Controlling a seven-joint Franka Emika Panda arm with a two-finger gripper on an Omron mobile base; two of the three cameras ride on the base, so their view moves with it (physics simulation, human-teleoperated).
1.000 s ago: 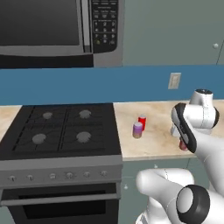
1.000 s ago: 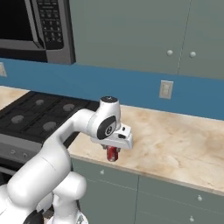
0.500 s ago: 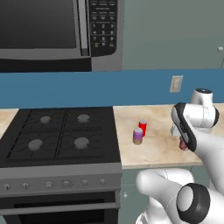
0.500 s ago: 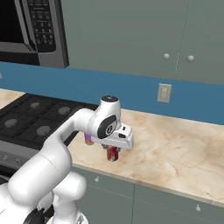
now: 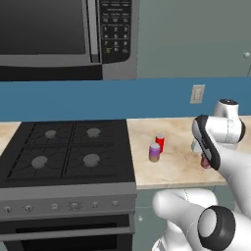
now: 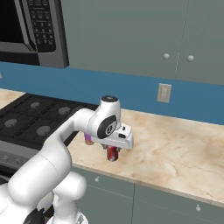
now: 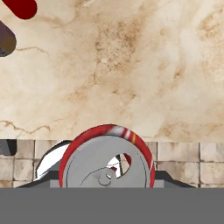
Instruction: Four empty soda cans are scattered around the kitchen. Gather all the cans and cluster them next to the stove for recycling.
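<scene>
A: Arm pose? 
B: White arm reaches forward from the base, elbow bent, wrist turned down so the hand points at the counter.

A: Gripper (image 6: 113, 153)? 
B: Fingers closed around a red soda can (image 6: 113, 153), seen top-down in the hand view (fingertips themselves hidden behind the can's rim).

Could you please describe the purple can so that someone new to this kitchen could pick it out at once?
Start at the black stove and look at the beige counter just to its right. Two small cans stand close together there; the purple can is the nearer one, with a tan band, in front of the red can.
</scene>
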